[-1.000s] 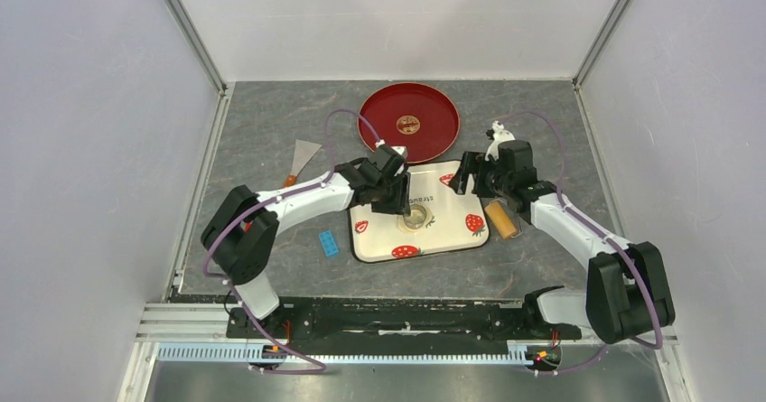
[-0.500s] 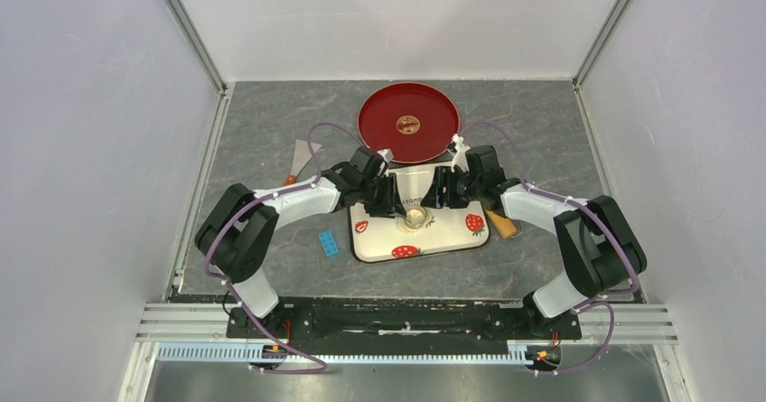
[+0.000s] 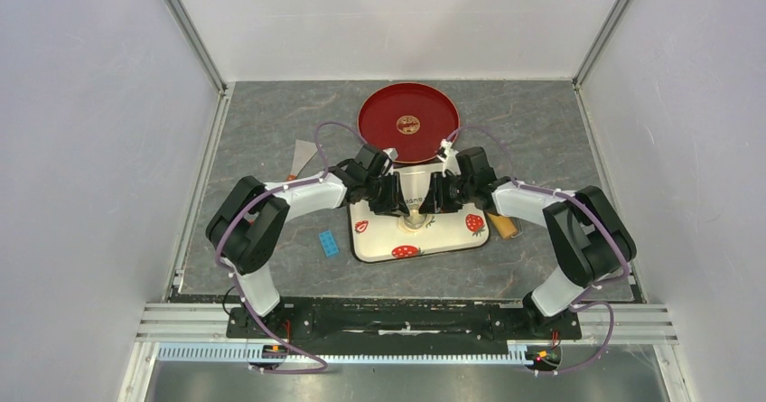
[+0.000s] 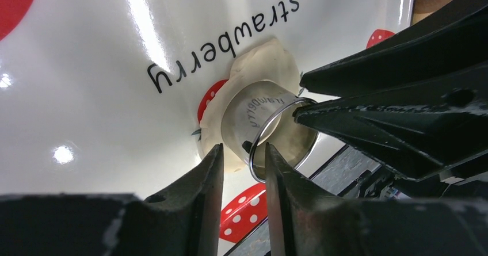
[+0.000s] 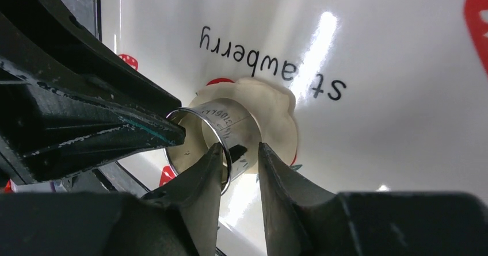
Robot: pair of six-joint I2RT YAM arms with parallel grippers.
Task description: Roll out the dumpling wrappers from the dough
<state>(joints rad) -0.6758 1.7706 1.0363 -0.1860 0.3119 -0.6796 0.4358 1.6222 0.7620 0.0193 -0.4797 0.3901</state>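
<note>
A flattened piece of pale dough point(image 4: 265, 63) lies on the white strawberry board point(image 3: 452, 239). A metal ring point(image 3: 415, 217) stands on the dough point(image 5: 276, 109). My left gripper point(image 3: 402, 205) and right gripper point(image 3: 429, 205) meet over it from either side. In the left wrist view the left gripper point(image 4: 243, 152) straddles the ring's point(image 4: 259, 109) near wall, jaws narrow with a gap still showing. In the right wrist view the right gripper point(image 5: 240, 151) straddles the opposite wall of the ring point(image 5: 230, 121) the same way. Cut dumpling wrappers are out of view.
A red round plate point(image 3: 408, 122) sits just behind the board. A wooden rolling pin point(image 3: 501, 221) lies at the board's right edge. A scraper point(image 3: 304, 158) and a small blue brick point(image 3: 328, 242) lie on the grey mat to the left.
The right arm swung in from the right to the ring, and the left gripper shifted slightly. Both grippers' jaws have narrowed around the ring's wall.
</note>
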